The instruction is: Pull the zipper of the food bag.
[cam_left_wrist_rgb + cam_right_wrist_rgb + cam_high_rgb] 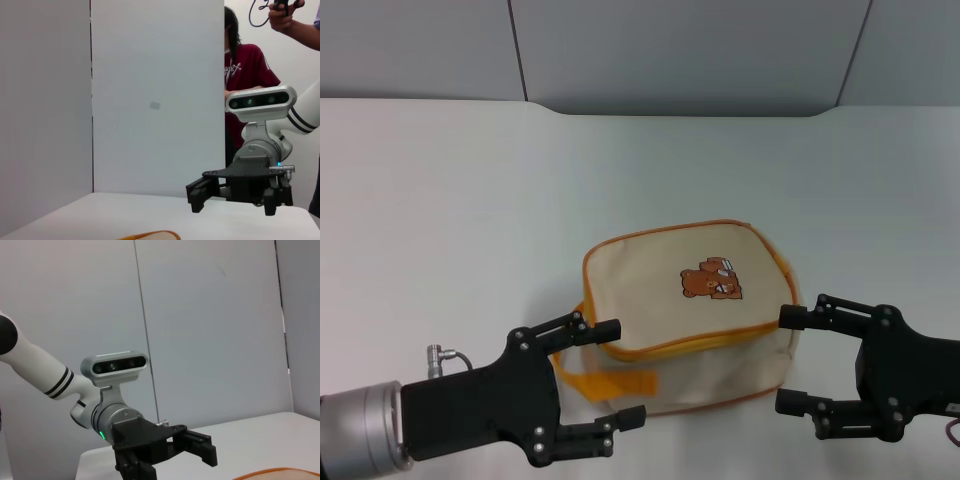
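The food bag [660, 290] is a boxy beige pouch lying on the white table [440, 200], with its brown bear patch [712, 281] facing up. The yellow-orange zipper [692, 345] runs along its near upper edge; I cannot make out the silver pull tab. The strap loop [612, 383] hangs on the near face. My left gripper [618, 375] is open beside the bag's left near corner, with the strap end between its fingers. My right gripper [788, 360] is open at the bag's right end. Each wrist view shows the opposite gripper: the right one [234, 200] and the left one [167, 460].
Grey wall panels [680, 50] stand behind the table's far edge. In the left wrist view a person in a red shirt [245, 75] stands behind the right arm. Slivers of the bag's orange edge show in both wrist views [150, 235] [280, 473].
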Robot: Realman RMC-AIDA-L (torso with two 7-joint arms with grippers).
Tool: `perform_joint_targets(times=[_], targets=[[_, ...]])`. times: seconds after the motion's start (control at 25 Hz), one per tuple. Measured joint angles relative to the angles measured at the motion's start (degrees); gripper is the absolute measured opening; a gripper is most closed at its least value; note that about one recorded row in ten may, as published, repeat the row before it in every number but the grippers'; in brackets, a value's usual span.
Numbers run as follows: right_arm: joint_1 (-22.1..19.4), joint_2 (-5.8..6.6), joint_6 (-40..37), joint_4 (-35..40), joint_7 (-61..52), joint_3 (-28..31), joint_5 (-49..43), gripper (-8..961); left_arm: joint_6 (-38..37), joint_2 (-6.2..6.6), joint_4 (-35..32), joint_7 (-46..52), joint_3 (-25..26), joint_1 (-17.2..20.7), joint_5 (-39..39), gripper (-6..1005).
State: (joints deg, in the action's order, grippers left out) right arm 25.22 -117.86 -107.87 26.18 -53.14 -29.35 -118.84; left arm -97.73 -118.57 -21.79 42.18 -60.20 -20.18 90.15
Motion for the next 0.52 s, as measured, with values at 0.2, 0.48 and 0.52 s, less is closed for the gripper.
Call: perform_joint_targets(times=[0.2,0.48,0.52], targets=[[0.0,-0.39,1.2,0.2,0.1,0.0,0.0,834,0.0,-0.05,-0.2,-0.1,0.5,0.3,0.0,826],[0.0,-1.12,2.5,0.0,1.5,0.5,0.2,834,-0.4,-0.21,0.4,-3.1,2.0,0.9,-0.1,826],[-0.1,-1.16,2.5,-0.1,1.9,0.7,0.3,834,-0.6,-0.26,0.8,-3.7,3.2,1.0,-0.2,826]])
